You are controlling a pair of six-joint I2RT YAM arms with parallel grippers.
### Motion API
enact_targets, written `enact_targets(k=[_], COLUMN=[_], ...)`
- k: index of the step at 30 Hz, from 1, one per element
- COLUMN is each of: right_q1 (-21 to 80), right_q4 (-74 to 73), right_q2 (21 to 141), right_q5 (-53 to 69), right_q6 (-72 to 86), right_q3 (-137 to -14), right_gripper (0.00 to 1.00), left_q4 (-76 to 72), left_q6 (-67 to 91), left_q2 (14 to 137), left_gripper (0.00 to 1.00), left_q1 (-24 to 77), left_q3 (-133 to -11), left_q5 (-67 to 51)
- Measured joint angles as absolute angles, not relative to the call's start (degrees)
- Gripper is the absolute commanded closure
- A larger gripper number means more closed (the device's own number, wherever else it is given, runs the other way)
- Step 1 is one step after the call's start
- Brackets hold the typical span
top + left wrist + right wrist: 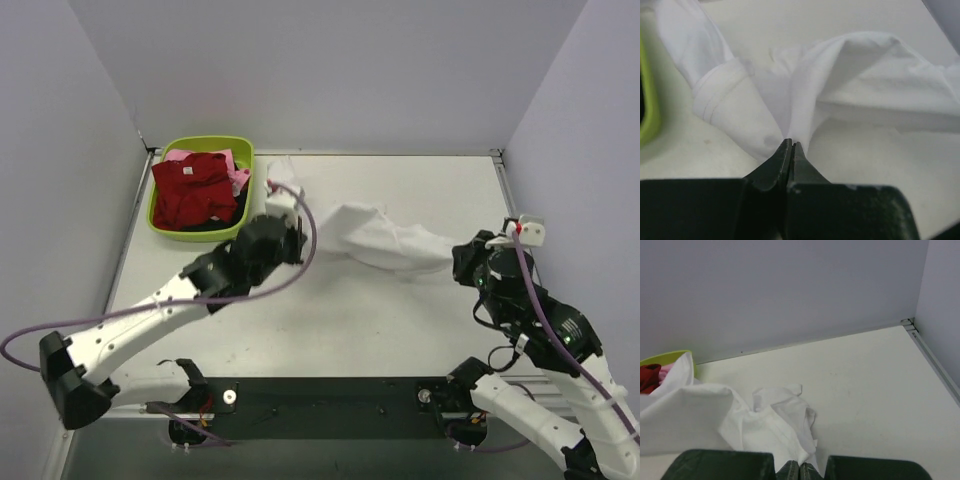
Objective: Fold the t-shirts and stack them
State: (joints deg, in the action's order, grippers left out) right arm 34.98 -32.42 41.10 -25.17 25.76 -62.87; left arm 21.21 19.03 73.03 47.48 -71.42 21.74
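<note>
The white t-shirt [385, 238] hangs bunched above the middle of the table, stretched between both grippers. My left gripper [292, 238] is shut on its left end; the left wrist view shows the cloth [840, 80] pinched at the closed fingertips [790, 145], with a sleeve [715, 100] hanging to the left. My right gripper [462, 262] is shut on the shirt's right end; the right wrist view shows cloth [770, 425] pinched between the closed tips [800, 467]. The dark red t-shirt [195, 190] and pink t-shirt [238, 160] lie in the basin.
The lime-green basin [200, 232] stands at the back left, close to the left wall; its edge shows in the left wrist view [647, 100] and right wrist view [670, 357]. Grey walls enclose the table on three sides.
</note>
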Motion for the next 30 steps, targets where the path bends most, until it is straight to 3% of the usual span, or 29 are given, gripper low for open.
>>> enact_targets(k=[3, 4, 5, 6, 8, 10, 11, 18, 24, 30], right_q1=[35.3, 35.5, 35.7, 36.0, 36.8, 38.2, 38.9, 41.0, 41.1, 41.3], right_q4=[-38.2, -40.1, -41.8, -43.1, -46.1, -48.5, -49.6, -51.0, -48.4, -43.6], right_q2=[35.8, 35.3, 35.3, 35.4, 36.0, 36.2, 36.3, 36.1, 43.8, 49.3], right_q5=[-24.4, -23.4, -22.2, -20.7, -18.3, -17.1, -17.1, -20.5, -23.7, -24.0], right_q6=[29.1, 30.3, 31.4, 32.7, 35.2, 37.1, 37.9, 39.4, 38.8, 38.5], right_q3=[-59.6, -58.0, -56.2, -54.0, -50.2, -47.7, -47.3, -52.4, -55.1, -53.3], right_gripper=[1.0, 0.93, 0.7, 0.58, 0.31, 0.25, 0.22, 0.21, 0.23, 0.24], left_q4=[20.6, 20.6, 21.0, 21.8, 23.3, 26.0, 27.2, 29.3, 25.1, 24.4], left_q6=[25.7, 28.6, 31.0, 34.8, 40.0, 44.7, 46.5, 46.1, 38.2, 35.0], left_q2=[62.4, 60.8, 60.2, 60.3, 60.8, 61.3, 61.8, 64.5, 73.3, 84.6], left_gripper=[1.0, 0.97, 0.85, 0.68, 0.25, 0.2, 0.11, 0.08, 0.09, 0.15], left_q1=[57.2, 59.1, 60.3, 62.5, 65.1, 67.2, 67.5, 66.8, 60.6, 52.7], left_q3=[-54.5, -50.1, -46.9, -42.7, -37.3, -34.3, -34.2, -45.2, -59.7, -63.2], left_q5=[24.4, 25.3, 26.0, 27.5, 29.3, 30.7, 31.6, 39.0, 39.4, 36.4])
